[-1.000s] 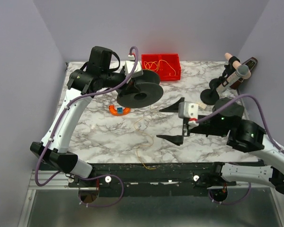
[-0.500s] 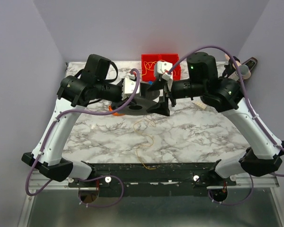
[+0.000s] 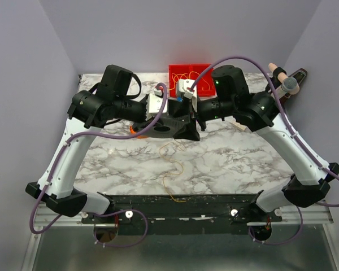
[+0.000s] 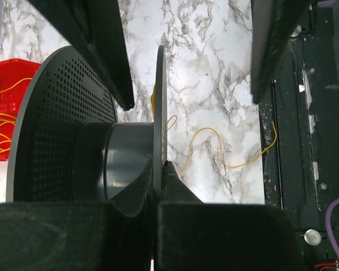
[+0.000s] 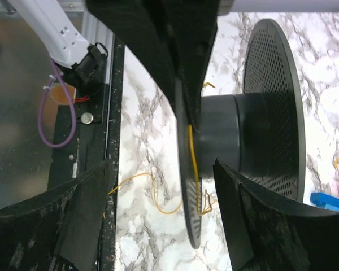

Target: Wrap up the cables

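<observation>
My left gripper [image 3: 168, 121] is shut on one flange of a black spool [image 3: 161, 129], held above the table's middle back. In the left wrist view its fingertips [image 4: 160, 165] pinch the thin flange [image 4: 160, 101] edge-on. My right gripper [image 3: 191, 125] is open next to the spool from the right. In the right wrist view its jaws [image 5: 161, 169] stand wide on either side of the near flange [image 5: 186, 192]. A thin yellow cable [image 5: 192, 164] runs along the near flange and trails over the marble [image 3: 172, 169] to the front edge. More yellow cables lie in the red bin [image 3: 175, 69].
A microphone [image 3: 288, 84] on a black stand is at the back right. A small orange and blue object [image 3: 134, 131] lies under the spool, mostly hidden; a separate blue object by the red bin shows in the right wrist view [image 5: 327, 200]. A black rail [image 3: 175, 203] runs along the front edge.
My right arm swung from the table's right side up to the spool, and has just moved slightly closer to it. My left gripper brought the spool forward.
</observation>
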You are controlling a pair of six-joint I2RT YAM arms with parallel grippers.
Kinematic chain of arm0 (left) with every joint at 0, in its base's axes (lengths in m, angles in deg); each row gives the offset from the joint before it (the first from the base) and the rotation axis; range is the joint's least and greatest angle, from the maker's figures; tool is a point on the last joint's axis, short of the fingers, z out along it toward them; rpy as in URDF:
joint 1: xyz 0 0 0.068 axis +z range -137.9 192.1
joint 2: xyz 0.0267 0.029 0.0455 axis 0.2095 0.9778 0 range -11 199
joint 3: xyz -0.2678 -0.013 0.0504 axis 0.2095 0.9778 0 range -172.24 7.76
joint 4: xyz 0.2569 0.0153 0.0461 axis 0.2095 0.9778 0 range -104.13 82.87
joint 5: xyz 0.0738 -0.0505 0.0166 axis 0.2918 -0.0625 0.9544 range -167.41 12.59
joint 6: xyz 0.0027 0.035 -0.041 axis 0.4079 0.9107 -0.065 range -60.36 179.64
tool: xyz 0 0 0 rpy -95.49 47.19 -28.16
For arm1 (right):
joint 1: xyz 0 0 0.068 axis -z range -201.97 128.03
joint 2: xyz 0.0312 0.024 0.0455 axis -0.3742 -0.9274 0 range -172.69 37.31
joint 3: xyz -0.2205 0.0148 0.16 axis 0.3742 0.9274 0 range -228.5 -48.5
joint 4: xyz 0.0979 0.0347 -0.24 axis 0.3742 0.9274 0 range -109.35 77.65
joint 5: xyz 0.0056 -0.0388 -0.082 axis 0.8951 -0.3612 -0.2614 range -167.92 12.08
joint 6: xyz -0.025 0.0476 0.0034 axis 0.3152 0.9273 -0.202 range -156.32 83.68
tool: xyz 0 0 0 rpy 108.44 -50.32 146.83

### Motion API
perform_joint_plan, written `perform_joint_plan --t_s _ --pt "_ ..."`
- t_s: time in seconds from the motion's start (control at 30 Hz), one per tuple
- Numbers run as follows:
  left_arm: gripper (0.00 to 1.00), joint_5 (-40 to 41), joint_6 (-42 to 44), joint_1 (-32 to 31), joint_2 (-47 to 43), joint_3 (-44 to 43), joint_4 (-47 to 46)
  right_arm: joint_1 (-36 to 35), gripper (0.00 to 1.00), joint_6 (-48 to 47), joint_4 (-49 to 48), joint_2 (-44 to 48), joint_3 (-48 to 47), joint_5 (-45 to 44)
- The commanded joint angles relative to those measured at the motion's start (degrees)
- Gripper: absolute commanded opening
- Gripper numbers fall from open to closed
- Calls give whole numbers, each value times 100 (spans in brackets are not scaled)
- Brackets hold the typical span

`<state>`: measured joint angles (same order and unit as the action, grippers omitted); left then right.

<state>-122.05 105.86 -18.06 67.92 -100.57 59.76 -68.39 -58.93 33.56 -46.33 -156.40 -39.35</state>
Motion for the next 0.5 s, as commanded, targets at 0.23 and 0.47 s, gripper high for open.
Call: perform_joint_plan --t_s 0.23,0.47 --pt "0 24 -796 -52 -95 -101 -593 9 83 116 -253 75 242 -727" --pt "0 519 -1923 -52 -175 207 -1263 9 87 468 -1002 673 656 -1185"
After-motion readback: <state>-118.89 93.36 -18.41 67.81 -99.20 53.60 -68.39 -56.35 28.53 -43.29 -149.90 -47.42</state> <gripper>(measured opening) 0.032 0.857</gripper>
